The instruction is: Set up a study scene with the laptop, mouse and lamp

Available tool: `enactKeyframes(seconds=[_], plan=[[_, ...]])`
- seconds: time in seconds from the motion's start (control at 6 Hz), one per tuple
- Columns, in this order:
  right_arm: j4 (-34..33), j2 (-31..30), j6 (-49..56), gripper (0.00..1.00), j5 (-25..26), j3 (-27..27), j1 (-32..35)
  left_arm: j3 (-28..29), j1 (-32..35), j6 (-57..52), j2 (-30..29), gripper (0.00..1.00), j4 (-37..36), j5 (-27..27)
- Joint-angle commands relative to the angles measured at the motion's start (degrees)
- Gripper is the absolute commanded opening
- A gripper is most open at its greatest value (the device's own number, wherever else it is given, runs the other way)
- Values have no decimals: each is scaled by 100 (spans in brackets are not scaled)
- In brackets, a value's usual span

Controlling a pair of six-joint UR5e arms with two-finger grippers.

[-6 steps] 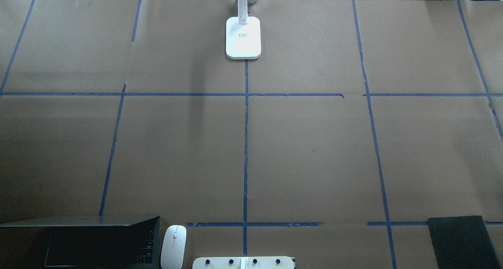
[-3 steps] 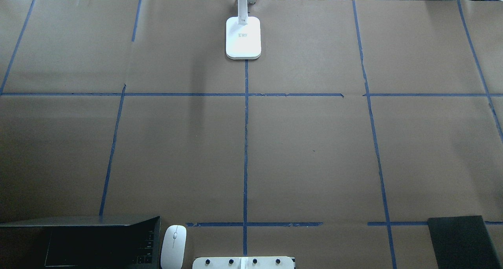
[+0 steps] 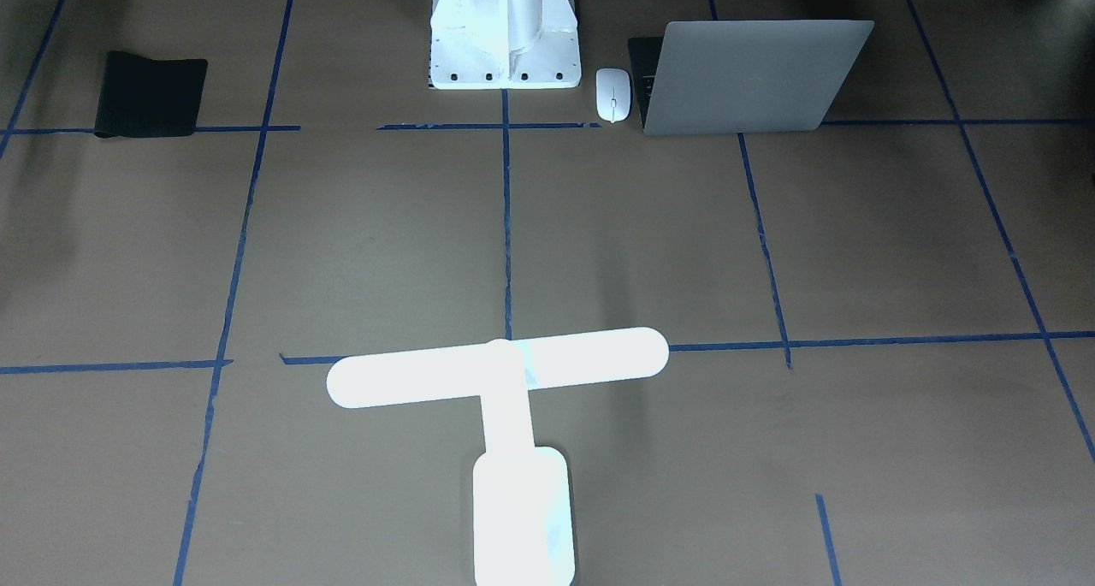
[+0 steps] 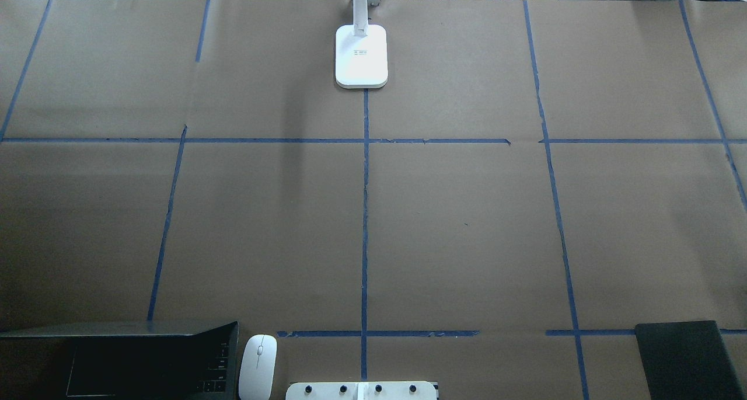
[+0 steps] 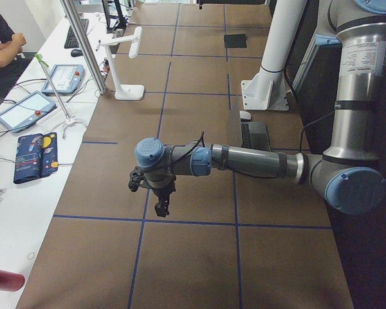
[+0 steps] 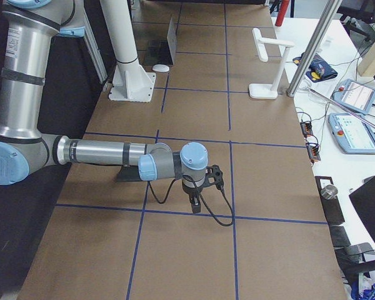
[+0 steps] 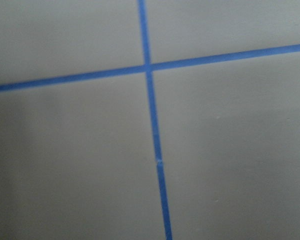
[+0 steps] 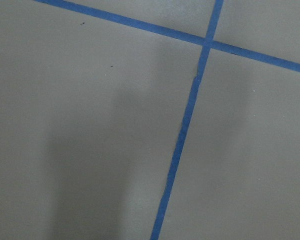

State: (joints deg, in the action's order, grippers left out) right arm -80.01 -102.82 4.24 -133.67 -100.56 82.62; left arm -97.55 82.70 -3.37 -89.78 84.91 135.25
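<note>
The laptop [image 3: 753,73] stands open by the robot's base, on its left side; it also shows in the overhead view [image 4: 117,359]. The white mouse [image 3: 612,94] lies right beside it [image 4: 257,367]. The glowing T-shaped lamp [image 3: 505,381] stands at the table's far middle edge [image 4: 361,55]. My left gripper [image 5: 161,206] shows only in the exterior left view, high over bare paper far from all three. My right gripper [image 6: 195,205] shows in the exterior right view, likewise over bare paper. I cannot tell whether either is open or shut. Both wrist views show only paper and tape.
A black mat [image 3: 151,94] lies near the base on my right side [image 4: 686,359]. The white bolted pedestal [image 3: 505,56] stands at the near middle edge. Brown paper with blue tape lines [image 4: 365,213] covers the table. Tablets and cables lie beyond the far edge [image 6: 353,125].
</note>
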Motion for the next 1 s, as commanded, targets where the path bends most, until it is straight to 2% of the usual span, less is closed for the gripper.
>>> enactKeyframes(seconds=[0.0, 0.17, 0.33, 0.67, 0.83], plan=[[351, -36, 15, 100, -220, 1, -17, -1013, -988, 1819, 39, 100, 184, 116], [415, -36, 15, 100, -238, -16, -26, -1829, -1506, 2953, 283, 100, 166, 124], [416, 7, -37, 100, -221, 1, -26, -2569, -1947, 5131, 355, 100, 175, 133], [416, 8, -64, 100, -247, 10, -26, -3529, -3080, 8509, 338, 100, 183, -94], [416, 8, -64, 100, -247, -8, -26, -3934, -3589, 9894, 382, 100, 140, -496]])
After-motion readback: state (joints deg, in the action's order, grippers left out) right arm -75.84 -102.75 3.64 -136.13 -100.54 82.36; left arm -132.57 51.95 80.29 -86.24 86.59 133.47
